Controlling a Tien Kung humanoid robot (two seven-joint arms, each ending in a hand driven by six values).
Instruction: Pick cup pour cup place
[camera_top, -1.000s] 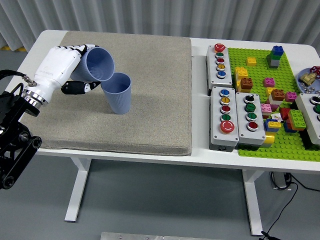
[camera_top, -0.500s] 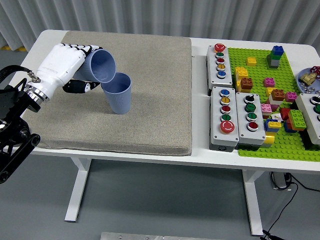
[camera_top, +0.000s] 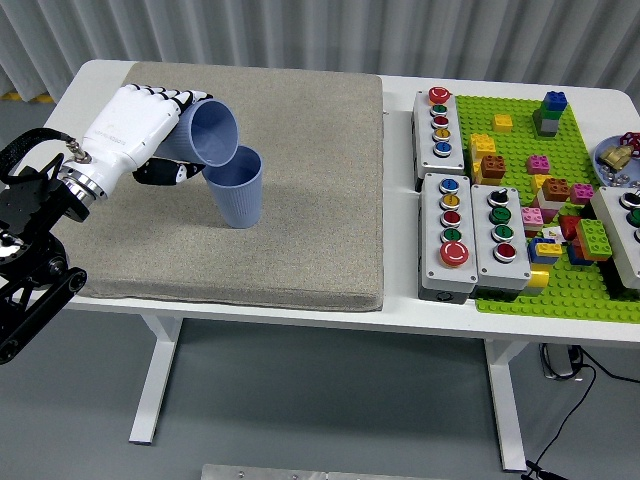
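A blue cup (camera_top: 238, 187) stands upright on the grey mat (camera_top: 300, 220), left of its middle. My left hand (camera_top: 160, 125) is shut on a second blue cup (camera_top: 207, 134), tipped on its side with its mouth facing right and down over the standing cup's rim. The two cups overlap in the picture; I cannot tell whether they touch. The white hand covers the held cup's base. My right arm is out of the picture.
Right of the mat stand grey button boxes (camera_top: 470, 235) and a narrow one (camera_top: 440, 122). A green baseplate (camera_top: 560, 290) carries several loose bricks. A small dish (camera_top: 618, 160) sits at the far right edge. The table's white rim (camera_top: 300, 318) runs along the front.
My left hand has moved slightly right with the tipped cup, bringing its mouth further over the standing cup. The standing cup has not moved.
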